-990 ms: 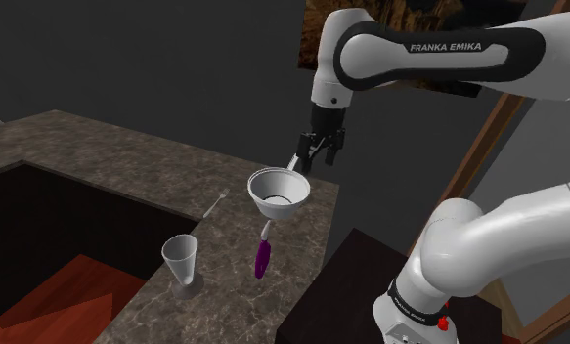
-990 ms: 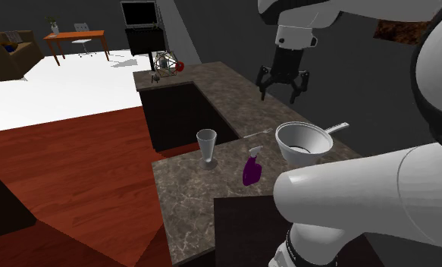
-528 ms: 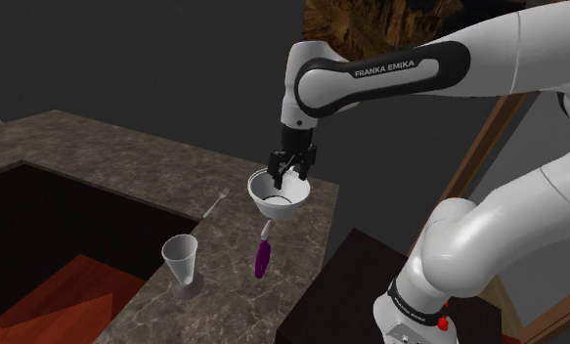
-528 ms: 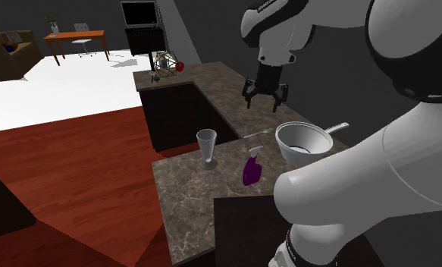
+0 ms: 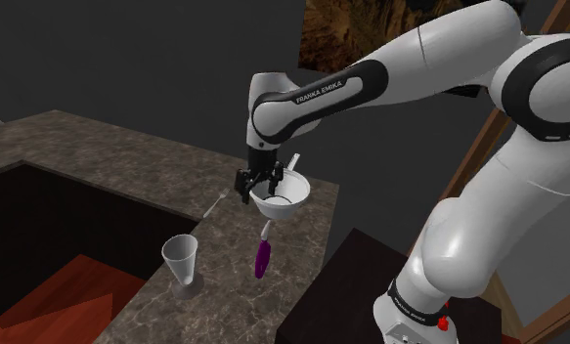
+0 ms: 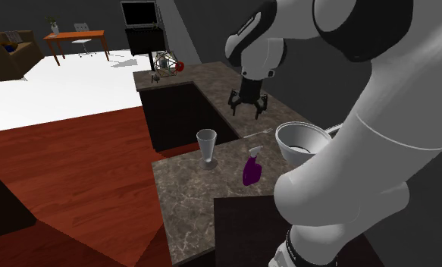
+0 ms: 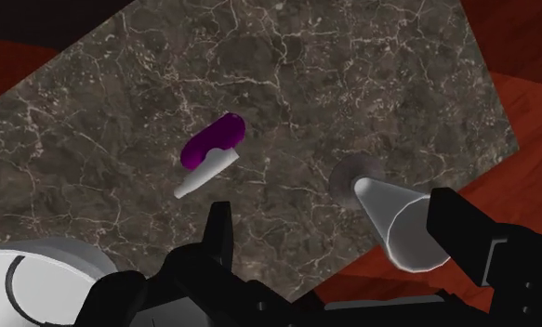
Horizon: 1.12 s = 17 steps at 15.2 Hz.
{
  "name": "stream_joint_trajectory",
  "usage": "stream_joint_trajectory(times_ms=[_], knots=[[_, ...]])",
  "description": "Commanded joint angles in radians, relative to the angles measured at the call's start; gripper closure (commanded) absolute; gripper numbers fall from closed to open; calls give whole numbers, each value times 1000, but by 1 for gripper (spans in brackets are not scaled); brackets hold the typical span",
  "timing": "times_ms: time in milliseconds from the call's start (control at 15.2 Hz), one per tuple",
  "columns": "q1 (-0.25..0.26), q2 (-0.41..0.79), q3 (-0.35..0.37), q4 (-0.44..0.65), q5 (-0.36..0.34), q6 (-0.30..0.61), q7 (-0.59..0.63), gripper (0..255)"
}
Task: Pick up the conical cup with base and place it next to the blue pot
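Note:
The conical cup [image 5: 181, 261] is pale grey and stands upright on its round base near the counter's front edge; it is also in the second exterior view [image 6: 206, 146]. In the wrist view the cup [image 7: 399, 220] lies close to one finger [image 7: 463, 232], untouched. A white pot [image 5: 282, 193] with a long handle sits at the counter's corner [image 6: 302, 141]. My black gripper [image 5: 256, 186] hangs open above the counter just beside the pot's rim, on the side toward the cup [image 6: 246, 102], holding nothing [image 7: 334, 218].
A purple bottle-like object with a white tip [image 5: 262, 255] stands upright on the dark marble counter [image 5: 97, 156] between pot and cup [image 7: 212, 147]. A thin utensil [image 5: 215, 204] lies by the counter's inner edge. Red wood floor [image 6: 75, 167] lies below the counter.
The arm has swung toward the shoulder view's left and lowered; the gripper went from behind the pot, over its rim, to its cup-side edge. The fingers stayed open.

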Motion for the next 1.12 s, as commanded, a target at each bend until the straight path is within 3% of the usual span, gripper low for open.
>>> stream_joint_trajectory(times_ms=[0,528,1056], knots=[[6,70,9,24,5,46,9,0],[35,380,32,220,1,162,54,0],[75,696,35,501,-17,198,99,0]])
